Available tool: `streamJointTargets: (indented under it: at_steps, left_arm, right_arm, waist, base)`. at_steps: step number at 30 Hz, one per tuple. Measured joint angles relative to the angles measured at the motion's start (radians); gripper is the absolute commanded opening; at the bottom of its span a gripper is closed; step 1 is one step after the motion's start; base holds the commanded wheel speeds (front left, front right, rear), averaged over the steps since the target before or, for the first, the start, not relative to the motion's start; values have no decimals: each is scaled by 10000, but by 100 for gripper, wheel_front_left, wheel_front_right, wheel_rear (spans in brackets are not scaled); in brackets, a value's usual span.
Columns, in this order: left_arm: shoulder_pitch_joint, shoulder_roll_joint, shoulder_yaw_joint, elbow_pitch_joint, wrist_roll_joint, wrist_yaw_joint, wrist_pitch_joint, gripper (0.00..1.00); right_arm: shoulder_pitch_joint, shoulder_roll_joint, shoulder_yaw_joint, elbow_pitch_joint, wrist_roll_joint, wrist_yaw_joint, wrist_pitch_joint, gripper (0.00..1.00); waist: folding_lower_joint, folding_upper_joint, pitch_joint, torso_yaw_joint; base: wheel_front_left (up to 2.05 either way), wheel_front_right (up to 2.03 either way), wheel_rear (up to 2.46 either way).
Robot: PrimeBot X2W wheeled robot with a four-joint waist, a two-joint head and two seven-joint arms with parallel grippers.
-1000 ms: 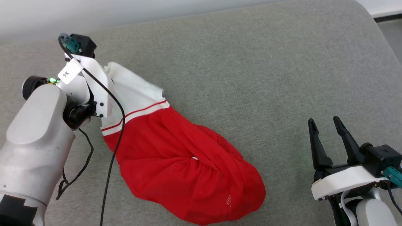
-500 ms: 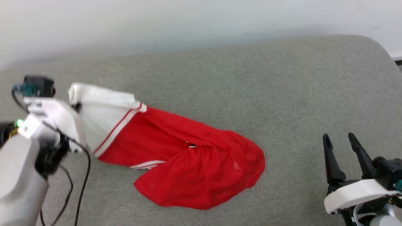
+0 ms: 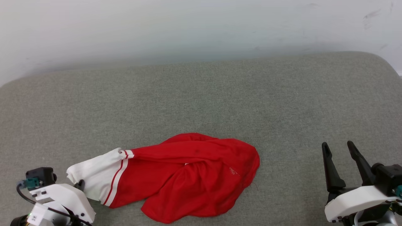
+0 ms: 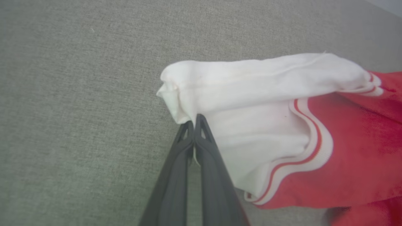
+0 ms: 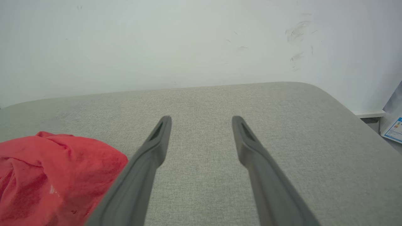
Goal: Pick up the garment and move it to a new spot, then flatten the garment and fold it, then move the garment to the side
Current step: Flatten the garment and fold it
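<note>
Lying crumpled, the garment [image 3: 188, 175] sits on the near part of the grey cushion [image 3: 220, 103], its red body folded over itself and one white sleeve [image 4: 251, 91] drawn out toward our left. We hold that sleeve by its very edge: the left gripper [image 4: 194, 121] is pinched closed on a small fold of the hem, with little cloth between its fingers. That thin bite is our main worry. We judge that if we pull while the red bulk drags on the cushion's rough weave, the hem could slide out and the garment drop short of its new spot. Pulling from one sleeve alone may also twist the body tighter, making the flattening harder. The right gripper [image 3: 339, 149] stands spread and empty, well apart from the garment on our right, so it offers no second hold should the first fail.
</note>
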Motion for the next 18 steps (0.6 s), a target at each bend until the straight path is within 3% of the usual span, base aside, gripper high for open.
streamJointTargets:
  at_steps: [1, 11, 18]
  left_arm:
    - [66, -79, -2, -35, 33, 4, -238, 100]
    - [179, -642, -278, -711, 1404, 393, -3016, 100]
    - [186, -1011, -780, -1697, 2270, 606, -3889, 100]
  right_arm:
    - [17, 0, 4, -17, 0, 2, 13, 100]
    - [422, 0, 90, -174, -65, 0, 353, 100]
    - [612, 0, 431, -38, 36, 0, 1028, 100]
  waist:
    - [0, 0, -34, 2]
    - [0, 1, -490, 122]
    - [0, 0, -621, 258]
  base:
    - [0, 0, 0]
    - [0, 0, 0]
    - [0, 0, 0]
